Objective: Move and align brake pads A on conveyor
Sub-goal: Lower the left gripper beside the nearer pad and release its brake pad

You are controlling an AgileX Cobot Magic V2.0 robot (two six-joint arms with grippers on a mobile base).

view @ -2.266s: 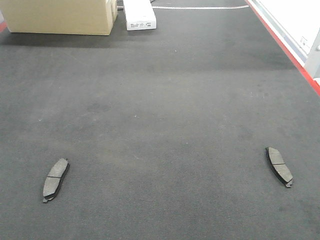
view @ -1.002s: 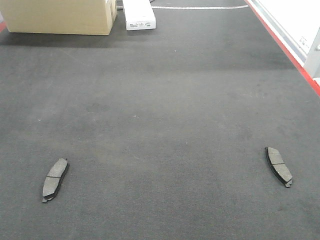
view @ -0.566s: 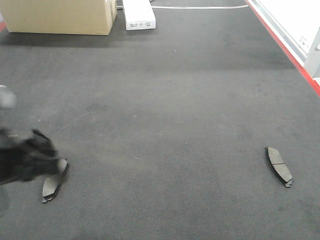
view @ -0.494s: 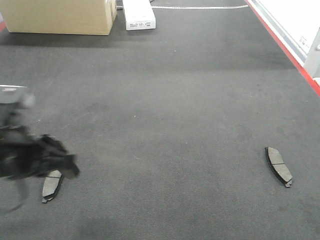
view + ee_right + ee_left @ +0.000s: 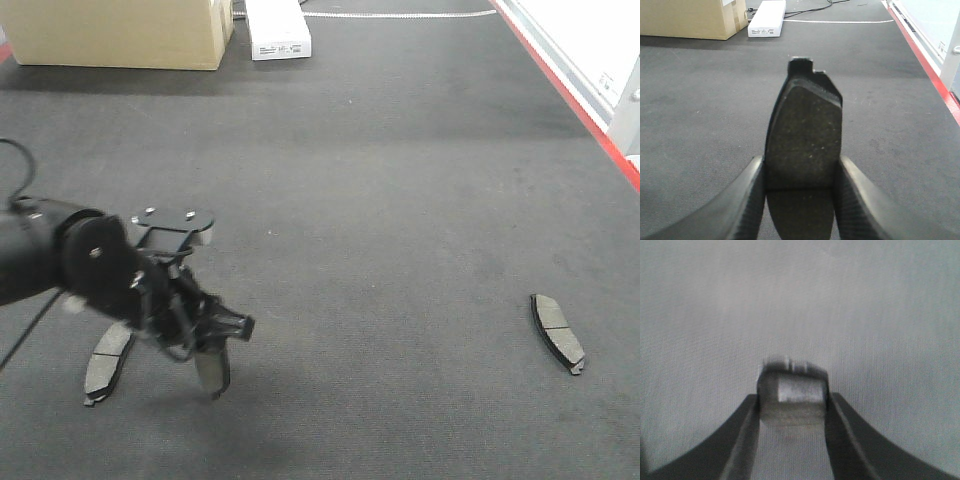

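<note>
The conveyor (image 5: 380,200) is a dark charcoal belt with a red strip (image 5: 590,110) along its right edge. One grey brake pad (image 5: 103,364) lies at the near left, partly behind my left arm. Another (image 5: 558,333) lies at the near right. My left gripper (image 5: 218,340) is shut on a third pad (image 5: 212,370), held just right of the left pad, low over the belt. The blurred left wrist view shows that pad (image 5: 792,397) end-on between the gripper's (image 5: 793,401) jaws. My right gripper (image 5: 801,162) is shut on a fourth pad (image 5: 804,130) and is out of the front view.
A cardboard box (image 5: 120,30) and a white carton (image 5: 278,28) stand at the belt's far left end; both also show in the right wrist view, box (image 5: 690,17) and carton (image 5: 767,11). A white frame (image 5: 620,60) runs beyond the red strip.
My left arm has come in from the left edge and moved right, carrying a pad past the left pad. The two pads lying on the belt have not moved.
</note>
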